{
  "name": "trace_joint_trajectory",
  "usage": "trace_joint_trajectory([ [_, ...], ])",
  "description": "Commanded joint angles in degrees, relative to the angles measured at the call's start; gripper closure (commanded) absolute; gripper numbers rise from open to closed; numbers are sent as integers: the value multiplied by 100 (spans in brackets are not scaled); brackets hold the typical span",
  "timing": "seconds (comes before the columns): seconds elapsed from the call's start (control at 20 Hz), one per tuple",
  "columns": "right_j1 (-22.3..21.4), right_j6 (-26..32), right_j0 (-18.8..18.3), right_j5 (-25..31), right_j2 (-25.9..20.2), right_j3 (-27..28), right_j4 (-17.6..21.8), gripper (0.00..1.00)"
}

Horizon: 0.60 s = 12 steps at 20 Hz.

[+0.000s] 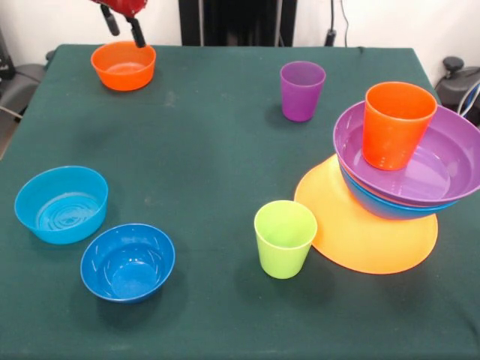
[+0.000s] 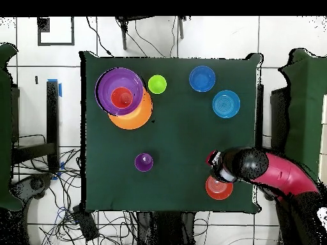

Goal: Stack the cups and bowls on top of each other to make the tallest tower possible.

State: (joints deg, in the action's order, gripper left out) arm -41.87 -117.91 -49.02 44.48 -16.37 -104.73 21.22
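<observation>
Small orange bowl [image 1: 124,65] sits right under my hand [image 1: 124,26], whose fingers are spread and empty above and just outside its rim; the tower [image 1: 405,161] stands well apart across the surface [image 1: 217,165].

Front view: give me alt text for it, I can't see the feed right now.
A leaning stack sits at the right: orange cup upright in the purple bowl, on a blue bowl, over the orange-yellow plate. The gripper hangs open over the small orange bowl. Purple cup, green cup and two blue bowls stand loose.
</observation>
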Motion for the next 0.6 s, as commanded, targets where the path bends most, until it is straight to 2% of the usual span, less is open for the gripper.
trace_joint_trajectory([
  [0.05, 389, 854, 90, -584, -371, -309, 694, 0],
  [0.45, 544, 618, 60, -818, -245, -456, 1017, 0],
  [0.6, 718, 383, 115, -1109, -142, -516, 1163, 0],
])
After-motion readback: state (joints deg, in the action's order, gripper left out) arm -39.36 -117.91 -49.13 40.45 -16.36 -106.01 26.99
